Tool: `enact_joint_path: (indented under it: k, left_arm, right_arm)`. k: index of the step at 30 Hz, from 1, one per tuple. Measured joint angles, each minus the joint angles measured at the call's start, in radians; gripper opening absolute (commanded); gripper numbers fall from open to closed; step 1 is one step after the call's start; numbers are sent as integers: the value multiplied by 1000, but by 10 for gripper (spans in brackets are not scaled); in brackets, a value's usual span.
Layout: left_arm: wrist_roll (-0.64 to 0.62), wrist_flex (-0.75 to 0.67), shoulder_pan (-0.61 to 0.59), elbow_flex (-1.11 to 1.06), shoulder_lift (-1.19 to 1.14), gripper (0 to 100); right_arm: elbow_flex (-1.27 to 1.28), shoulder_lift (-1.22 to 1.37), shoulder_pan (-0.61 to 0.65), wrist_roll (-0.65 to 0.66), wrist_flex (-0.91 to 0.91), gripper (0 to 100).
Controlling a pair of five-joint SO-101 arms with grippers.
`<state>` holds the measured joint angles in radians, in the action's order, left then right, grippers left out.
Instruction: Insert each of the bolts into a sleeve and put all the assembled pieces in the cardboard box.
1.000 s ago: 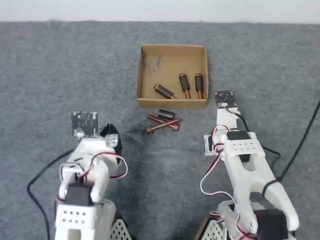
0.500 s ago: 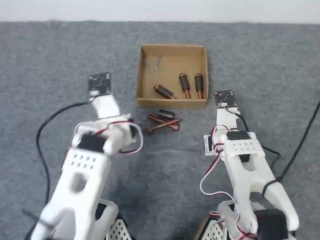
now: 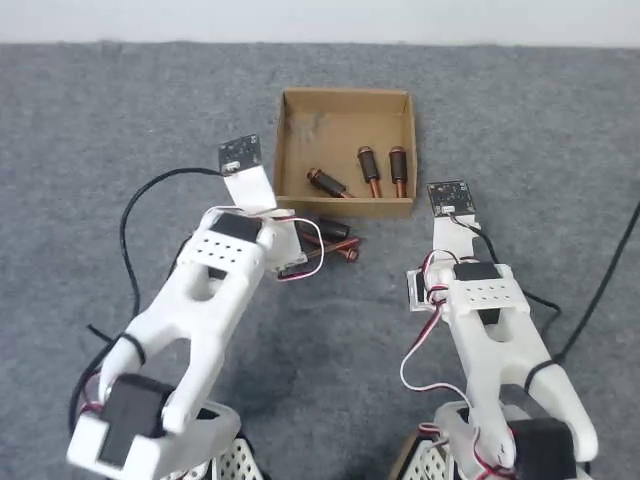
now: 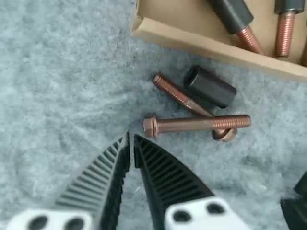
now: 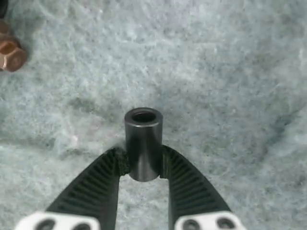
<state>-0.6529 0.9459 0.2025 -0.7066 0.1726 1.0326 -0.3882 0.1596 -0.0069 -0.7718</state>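
The left gripper (image 4: 130, 143), with black ribbed plastic fingers, is pressed almost together with only a slit between the tips, and it grips nothing. Its tips hang just beside the flanged hex head of a long copper-coloured bolt (image 4: 196, 123), not touching it. That bolt lies flat across a second copper-coloured bolt (image 4: 180, 96), the two forming a cross on the grey carpet (image 4: 57, 72). A short black metal sleeve (image 4: 209, 86) lies on its side just beyond them, close to the outer wall of the brown cardboard box (image 4: 216, 48).

The right gripper (image 5: 143, 160), of the same black ribbed make, is clamped on another black metal sleeve, the held sleeve (image 5: 143, 139). It pinches the lower half of the held sleeve, whose open bore points up toward the wrist camera. A copper hex head (image 5: 9, 55) lies on the carpet well off to one side.

In the high view the white left arm (image 3: 215, 290) stretches from the lower left of the frame to the centre and covers part of the loose pieces. The lying sleeve (image 3: 335, 229) and the crossed bolts (image 3: 340, 250) peek out beside it, just below the box's front wall. The white right arm (image 3: 490, 310) stands in the lower right, to the right of the loose pieces. The box (image 3: 345, 97) sits in the upper centre and holds three assembled pieces, one tilted (image 3: 327, 183) and two side by side (image 3: 369, 170) (image 3: 399, 170).
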Motion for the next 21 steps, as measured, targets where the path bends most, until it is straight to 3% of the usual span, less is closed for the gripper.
enact_joint_path:
  k: [4,11,15,21]
  left_arm:
    - [0,0,0,5,0,25]
    - [52,38,41,5,0,180]
    - [71,44,49,-5,0,180]
    - [77,-58,49,-81,-18,180]
  right_arm:
    - [0,0,0,0,0,7]
    - [0,0,0,0,0,7]
    - [0,0,0,0,0,7]
    - [0,0,0,0,0,7]
